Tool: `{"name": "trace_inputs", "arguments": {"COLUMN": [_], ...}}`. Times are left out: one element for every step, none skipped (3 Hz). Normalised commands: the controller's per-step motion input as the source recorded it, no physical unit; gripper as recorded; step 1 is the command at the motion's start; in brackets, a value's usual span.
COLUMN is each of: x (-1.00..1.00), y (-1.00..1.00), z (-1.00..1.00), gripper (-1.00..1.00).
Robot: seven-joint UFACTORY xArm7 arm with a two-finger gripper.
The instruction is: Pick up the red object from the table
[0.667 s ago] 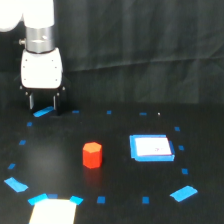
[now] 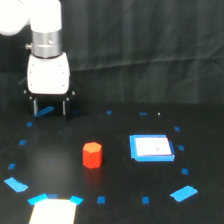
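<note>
The red object [image 2: 92, 154] is a small red-orange hexagonal block standing upright on the black table [image 2: 120, 135], left of centre in the exterior view. My gripper [image 2: 49, 108] hangs from the white arm at the upper left, well behind the block and a little to its left. Its two dark fingers [image 2: 34, 106] point down, spread apart with nothing between them, their tips close to the table surface.
A flat white square with a blue border [image 2: 151, 148] lies to the right of the block. Small blue tape squares ring the work area, and larger blue tape pieces [image 2: 183, 192] lie at the front corners. A pale patch [image 2: 51, 212] shows at the bottom left edge.
The gripper has shifted slightly to the exterior view's right and a bit toward the block. The block and the white square have not moved.
</note>
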Motion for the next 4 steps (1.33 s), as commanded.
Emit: {"name": "trace_inputs", "arguments": {"x": [1.00,1.00,0.47,0.27], "y": [-0.79,-0.95,-0.98,-1.00], "z": [-0.51,-0.24,0.01,-0.04], "gripper": [1.00,1.00,1.00,0.40]}}
